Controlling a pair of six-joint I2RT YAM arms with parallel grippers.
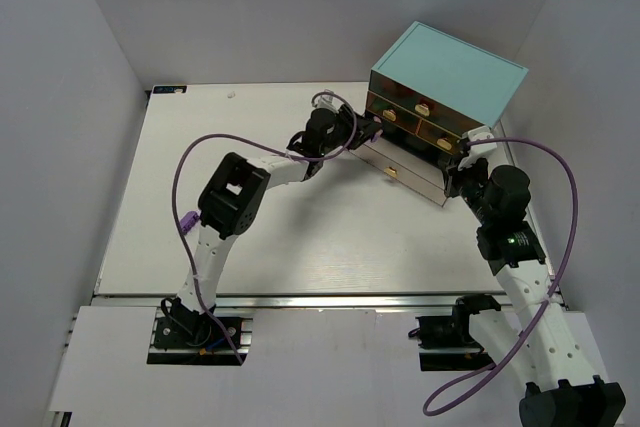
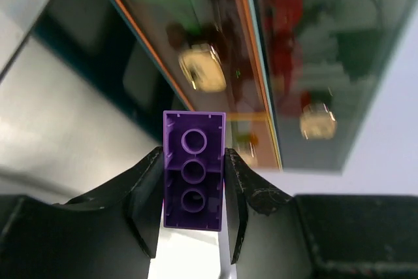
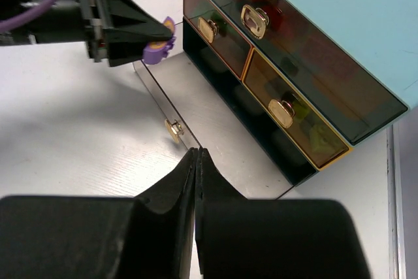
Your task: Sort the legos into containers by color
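A purple lego [image 2: 194, 174], its hollow underside facing the camera, is pinched between the fingers of my left gripper [image 2: 193, 161]. In the top view that gripper [image 1: 368, 131] hovers at the left end of the cabinet [image 1: 450, 72], over the pulled-out bottom drawer [image 1: 405, 169]. The right wrist view shows the same lego [image 3: 159, 49] above the drawer's pale floor [image 3: 215, 102]. My right gripper [image 3: 197, 153] is shut with nothing in it, well above the drawer's right end near the cabinet's front corner. The closed upper drawers [image 3: 219, 34] show red, green and lime-yellow shapes through their smoky fronts.
The cabinet stands at the back right of the white table [image 1: 250, 247], close to the right wall. The open drawer juts toward the table's middle. Purple cables [image 1: 560, 197] loop off both arms.
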